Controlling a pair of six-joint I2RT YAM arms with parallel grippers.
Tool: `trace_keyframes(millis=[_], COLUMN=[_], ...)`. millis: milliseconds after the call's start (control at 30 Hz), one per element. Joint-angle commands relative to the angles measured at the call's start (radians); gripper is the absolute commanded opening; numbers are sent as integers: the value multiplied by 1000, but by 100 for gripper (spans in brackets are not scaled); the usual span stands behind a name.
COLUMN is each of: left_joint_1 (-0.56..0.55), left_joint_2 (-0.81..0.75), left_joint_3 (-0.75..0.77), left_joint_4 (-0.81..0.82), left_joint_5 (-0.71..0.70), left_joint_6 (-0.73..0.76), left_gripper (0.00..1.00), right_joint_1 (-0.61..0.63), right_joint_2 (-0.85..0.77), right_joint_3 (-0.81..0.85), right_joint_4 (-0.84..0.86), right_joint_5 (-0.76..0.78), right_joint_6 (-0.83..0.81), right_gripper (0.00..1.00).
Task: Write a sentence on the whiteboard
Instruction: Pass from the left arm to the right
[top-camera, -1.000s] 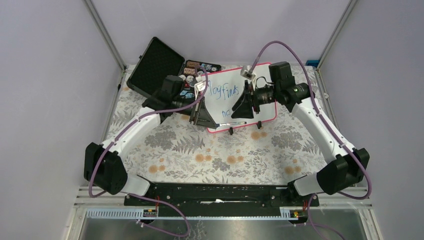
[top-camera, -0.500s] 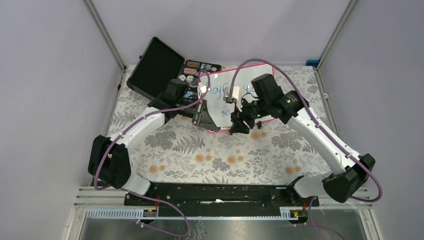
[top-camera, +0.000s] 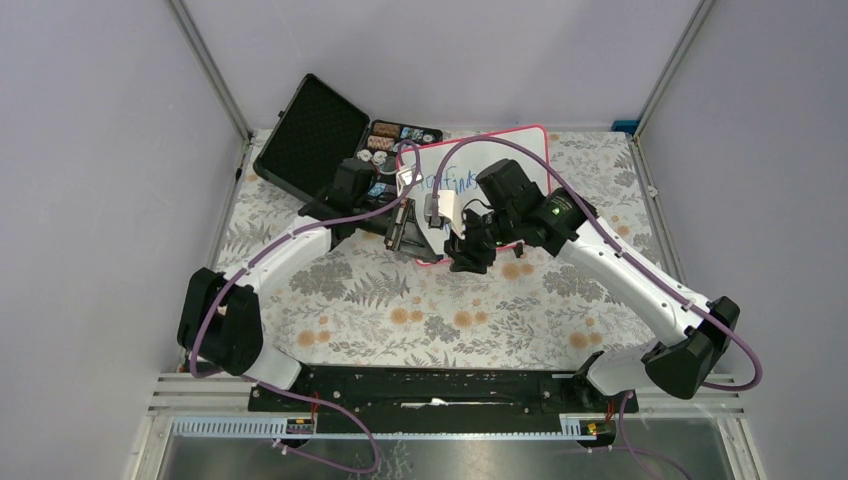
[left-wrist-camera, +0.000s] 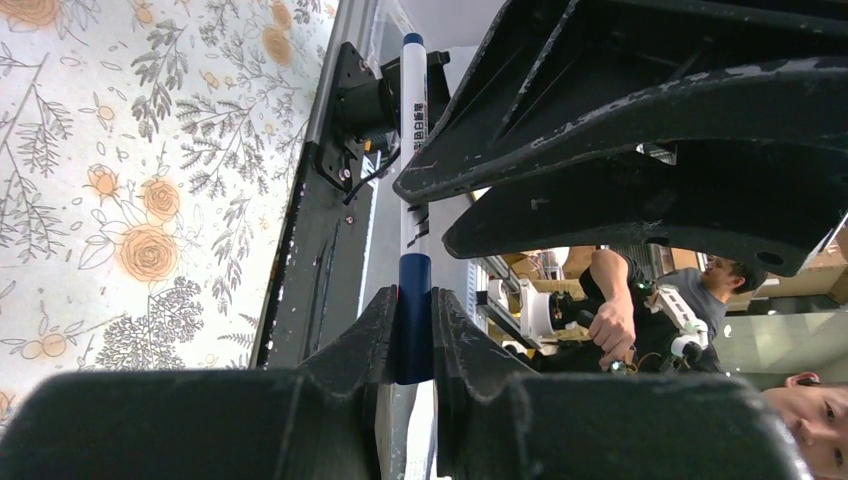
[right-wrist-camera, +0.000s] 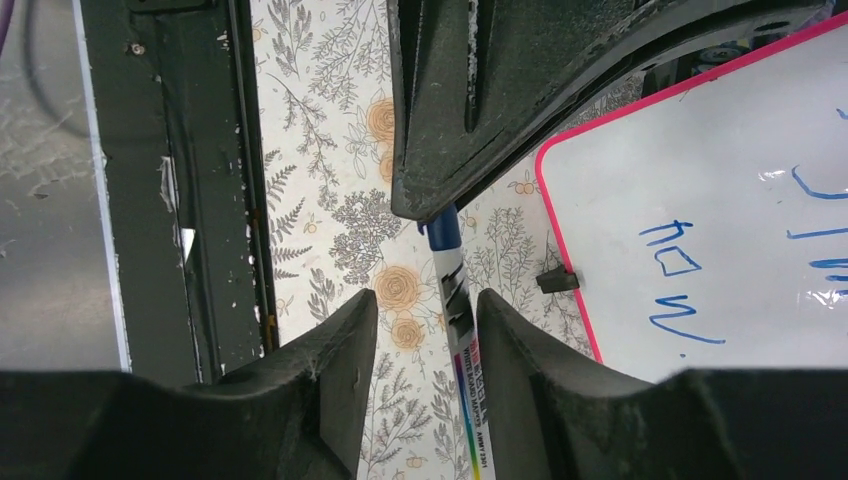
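Observation:
The whiteboard, pink-framed with blue writing, lies at the back middle of the table; its corner shows in the right wrist view. My left gripper is at the board's left front corner, shut on the blue end of a white marker. My right gripper is at the board's front edge, facing the left one. It is open, and its jaws straddle the marker's white body well above the floral cloth. The right jaw is close to the marker and the left jaw is apart from it.
An open black poker-chip case with rows of chips stands at the back left, next to the board. A floral cloth covers the table. A black rail runs along the near edge.
My right arm has swung left and nearer, from over the board down to its front edge, where its open jaws now sit around the marker. My left arm shifted slightly.

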Motion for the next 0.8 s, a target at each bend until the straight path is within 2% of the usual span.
trace_keyframes(millis=[0,67,133,233,300,467,567,633,667,700,733,767], left_joint_1=[-6,-6,-6,-7,-8,-14,-19,-18,-18,-18,-18,-16], left_joint_2=[-10,-14,-20,-21,-18,-12,-11,-12,-18,-26,-35,-45], left_joint_3=[-24,-37,-48,-48,-40,-35,-38,-38,-38,-39,-41,-46], left_joint_4=[103,135,168,190,190,191,194,222,229,231,248,264], left_joint_5=[66,75,73,84,92,104,95,97,95,87,79,74], left_joint_6=[-55,-83,-105,-121,-126,-140,-140,-161,-165,-168,-167,-164], left_gripper=[0,0,0,0,0,0,0,0,2,9,19,35], right_joint_1=[24,27,29,30,32,40,43,45,46,46,46,47], right_joint_2=[2,3,5,4,8,12,6,0,-7,-14,-22,-30], right_joint_3=[-11,-14,-13,-15,-14,-5,-4,1,1,-6,-15,-25], right_joint_4=[14,15,16,12,12,6,6,-2,-2,1,6,11], right_joint_5=[45,52,61,66,68,85,93,97,96,99,105,113], right_joint_6=[-26,-26,-24,-28,-30,-38,-38,-30,-25,-19,-10,-3], right_gripper=[43,31,27,27,33,33,24,14,9,4,0,0])
